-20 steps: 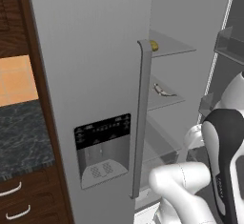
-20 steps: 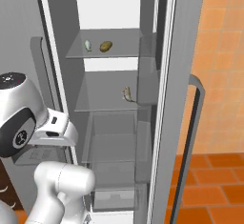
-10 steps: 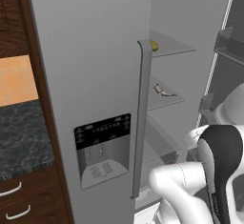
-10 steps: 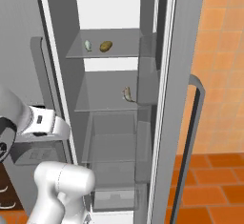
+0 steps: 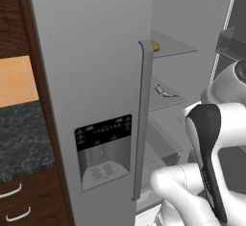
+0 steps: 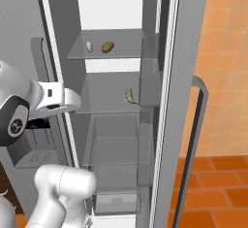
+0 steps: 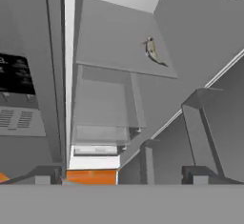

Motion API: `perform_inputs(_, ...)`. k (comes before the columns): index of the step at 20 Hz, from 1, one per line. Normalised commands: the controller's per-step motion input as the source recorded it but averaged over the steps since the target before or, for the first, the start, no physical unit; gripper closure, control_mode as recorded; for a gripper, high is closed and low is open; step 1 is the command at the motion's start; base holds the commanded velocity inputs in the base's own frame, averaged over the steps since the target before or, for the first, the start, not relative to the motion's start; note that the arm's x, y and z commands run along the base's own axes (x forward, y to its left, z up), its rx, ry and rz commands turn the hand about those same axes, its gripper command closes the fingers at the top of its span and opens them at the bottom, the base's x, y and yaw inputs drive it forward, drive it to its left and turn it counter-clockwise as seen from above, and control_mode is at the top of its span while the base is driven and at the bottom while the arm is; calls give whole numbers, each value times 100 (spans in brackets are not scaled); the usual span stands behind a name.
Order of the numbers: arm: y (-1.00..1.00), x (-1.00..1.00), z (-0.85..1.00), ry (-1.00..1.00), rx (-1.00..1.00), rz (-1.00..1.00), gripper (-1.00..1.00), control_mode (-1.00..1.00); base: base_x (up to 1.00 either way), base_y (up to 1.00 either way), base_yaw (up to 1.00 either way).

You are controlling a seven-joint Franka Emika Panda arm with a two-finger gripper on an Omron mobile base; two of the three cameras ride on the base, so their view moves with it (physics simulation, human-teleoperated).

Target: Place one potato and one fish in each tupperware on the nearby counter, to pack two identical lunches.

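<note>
We see the fridge (image 6: 160, 125) with its right door swung open. On the top shelf (image 6: 104, 52) sit 1 potato (image 6: 107, 46) and 1 fish (image 6: 89, 46), close together but not touching. On the shelf below (image 6: 109, 105) lies another fish (image 6: 129, 96), near the right side. In the hand view that fish (image 7: 153, 51) shows on the same shelf, up high. In the left base view, the potato (image 5: 155, 45) peeks out just behind the closed door's handle (image 5: 141, 124), and a fish (image 5: 164, 91) lies lower down. The counter (image 5: 21, 138) is left of the fridge, with drawers (image 5: 19, 201) under it. Our gripper's fingers are spread wide and hold nothing.
</note>
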Motion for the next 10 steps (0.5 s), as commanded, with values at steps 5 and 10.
perform_inputs(5,-35,100,-6,14,0,5,-100,-100,0,0,0)
perform_inputs(10,-22,100,-37,35,4,11,-100,-100,0,0,0)
